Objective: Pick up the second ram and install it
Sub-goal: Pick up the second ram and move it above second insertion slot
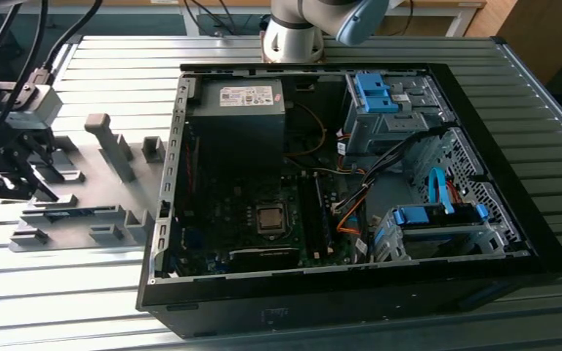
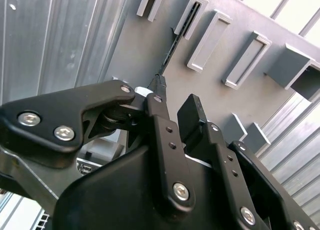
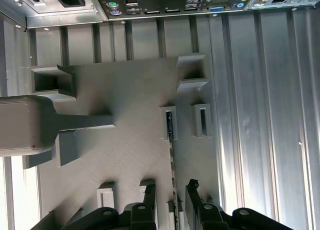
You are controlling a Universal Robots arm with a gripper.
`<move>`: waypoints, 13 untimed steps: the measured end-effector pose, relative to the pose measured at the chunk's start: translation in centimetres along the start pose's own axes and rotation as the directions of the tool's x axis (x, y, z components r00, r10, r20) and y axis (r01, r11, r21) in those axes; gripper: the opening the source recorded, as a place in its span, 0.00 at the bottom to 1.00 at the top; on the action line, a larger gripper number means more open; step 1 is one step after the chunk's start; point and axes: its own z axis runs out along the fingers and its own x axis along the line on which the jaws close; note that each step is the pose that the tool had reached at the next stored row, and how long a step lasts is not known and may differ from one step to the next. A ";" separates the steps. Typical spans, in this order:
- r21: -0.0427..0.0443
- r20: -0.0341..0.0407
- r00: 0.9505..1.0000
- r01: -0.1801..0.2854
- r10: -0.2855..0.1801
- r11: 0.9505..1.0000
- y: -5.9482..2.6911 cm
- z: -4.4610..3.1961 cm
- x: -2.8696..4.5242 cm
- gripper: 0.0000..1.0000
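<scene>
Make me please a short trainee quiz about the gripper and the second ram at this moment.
1. True or false: the second ram already sits inside the computer case.
2. The gripper is: A) shut on the ram; B) open, one finger on each side of the ram; C) above the case.
3. Fill in: in the exterior view, the grey fixture plate lies at the case's ____.
Key: 1 false; 2 B; 3 left.

Open computer case point(image 1: 359, 311) beside grey fixture plate point(image 1: 85, 194); slatted table point(image 1: 66, 292)
</scene>
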 end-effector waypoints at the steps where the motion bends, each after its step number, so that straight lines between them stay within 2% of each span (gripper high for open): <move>1: 0.000 0.000 1.000 0.000 0.000 1.000 0.00 -0.21 0.00 0.37; 4: 0.000 0.000 1.000 0.000 0.000 1.000 0.01 -0.65 0.01 0.37; 13: 0.000 0.000 1.000 0.000 0.000 1.000 0.01 -0.69 0.01 0.37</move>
